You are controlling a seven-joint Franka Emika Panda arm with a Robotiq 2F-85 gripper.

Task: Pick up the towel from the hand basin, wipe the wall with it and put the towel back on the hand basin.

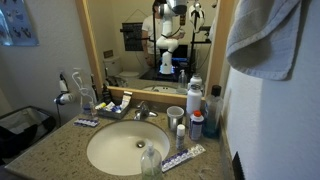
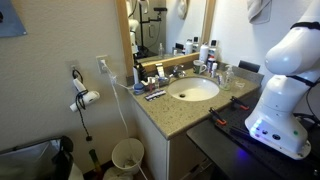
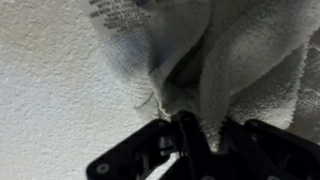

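The grey-white towel (image 3: 235,55) is bunched in my gripper (image 3: 195,125), whose fingers are shut on its folds. It hangs against the white textured wall (image 3: 60,80). In both exterior views the towel is high up by the wall, at the top right (image 1: 265,35) (image 2: 259,9); the gripper itself is hidden behind it or out of frame there. The hand basin (image 1: 128,147) (image 2: 193,89) is set in a speckled counter below and has no towel on it.
Bottles, cups and toothbrushes crowd the counter round the faucet (image 1: 141,112). A mirror (image 1: 150,40) hangs behind the basin. The arm's white base (image 2: 285,95) stands beside the counter. A hair dryer (image 2: 85,98) hangs on the side wall above a waste bin (image 2: 127,155).
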